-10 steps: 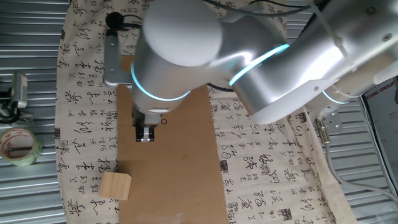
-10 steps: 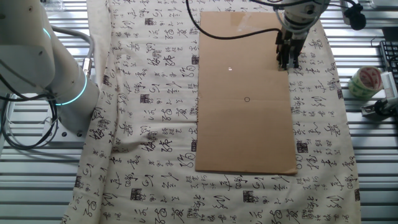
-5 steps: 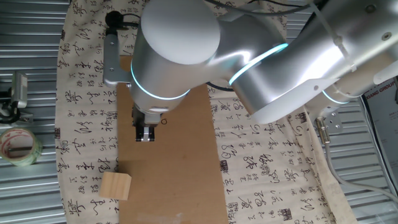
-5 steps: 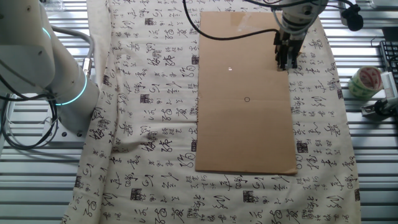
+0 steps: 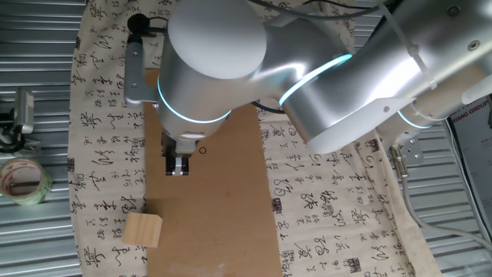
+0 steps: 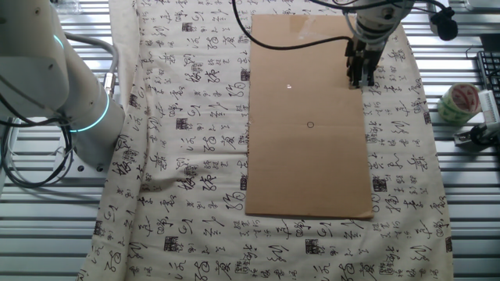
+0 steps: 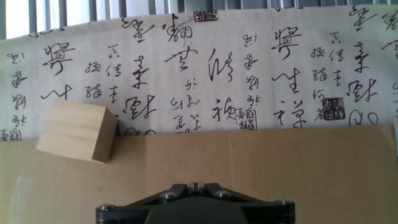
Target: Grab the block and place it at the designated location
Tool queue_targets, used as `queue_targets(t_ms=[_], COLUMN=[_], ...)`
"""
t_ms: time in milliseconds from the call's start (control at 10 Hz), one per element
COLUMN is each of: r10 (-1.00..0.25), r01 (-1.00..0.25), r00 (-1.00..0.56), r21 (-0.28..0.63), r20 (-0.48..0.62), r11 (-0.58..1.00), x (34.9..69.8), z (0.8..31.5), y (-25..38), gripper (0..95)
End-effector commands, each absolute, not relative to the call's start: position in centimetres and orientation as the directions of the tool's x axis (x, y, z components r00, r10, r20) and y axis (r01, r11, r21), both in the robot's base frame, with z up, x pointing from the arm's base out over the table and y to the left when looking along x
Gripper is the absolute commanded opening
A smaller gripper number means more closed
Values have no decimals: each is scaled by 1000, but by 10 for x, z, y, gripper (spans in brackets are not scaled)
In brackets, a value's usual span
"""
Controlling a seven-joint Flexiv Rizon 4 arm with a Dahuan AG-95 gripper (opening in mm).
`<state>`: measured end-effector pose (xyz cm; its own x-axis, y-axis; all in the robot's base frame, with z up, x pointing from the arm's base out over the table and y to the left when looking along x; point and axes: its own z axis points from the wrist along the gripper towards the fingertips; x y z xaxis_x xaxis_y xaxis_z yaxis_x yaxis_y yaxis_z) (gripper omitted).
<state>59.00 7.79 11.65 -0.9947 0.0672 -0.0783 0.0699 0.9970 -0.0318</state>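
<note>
Your gripper (image 5: 178,168) hangs above the cardboard sheet (image 5: 223,200) at centre left of one fixed view, its fingers close together and holding nothing. The block (image 5: 144,229) sits at lower left, on the sheet's edge over the printed cloth (image 5: 104,154), well apart from the gripper. The ring mark (image 6: 310,125) is mid-sheet.

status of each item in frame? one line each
gripper: fingers look closed together, holding nothing, over the cardboard sheet.
block: not grasped, resting at the edge of the cardboard sheet, partly over the cloth, apart from the gripper.
ring mark: uncovered, nothing on it.
cardboard sheet: lying flat on the cloth.
cloth: spread out, wrinkled near the arm base.
tape roll: off the cloth, untouched.
</note>
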Motion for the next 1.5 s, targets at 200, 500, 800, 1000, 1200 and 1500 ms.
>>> queue_targets(t_ms=[200, 500, 800, 1000, 1200, 1500], r10=[66, 66, 79, 86, 94, 116], r01=[68, 67, 80, 86, 95, 116], r00=[-995, -996, -996, -995, -995, -993], r21=[-24, -22, -22, -20, -19, -21], r20=[-69, -53, -46, -42, -38, -32], r11=[997, 997, 997, 996, 995, 993], x=[592, 601, 613, 619, 625, 634], z=[116, 119, 118, 118, 117, 115], y=[78, 83, 91, 94, 99, 106], gripper=[0, 0, 0, 0, 0, 0])
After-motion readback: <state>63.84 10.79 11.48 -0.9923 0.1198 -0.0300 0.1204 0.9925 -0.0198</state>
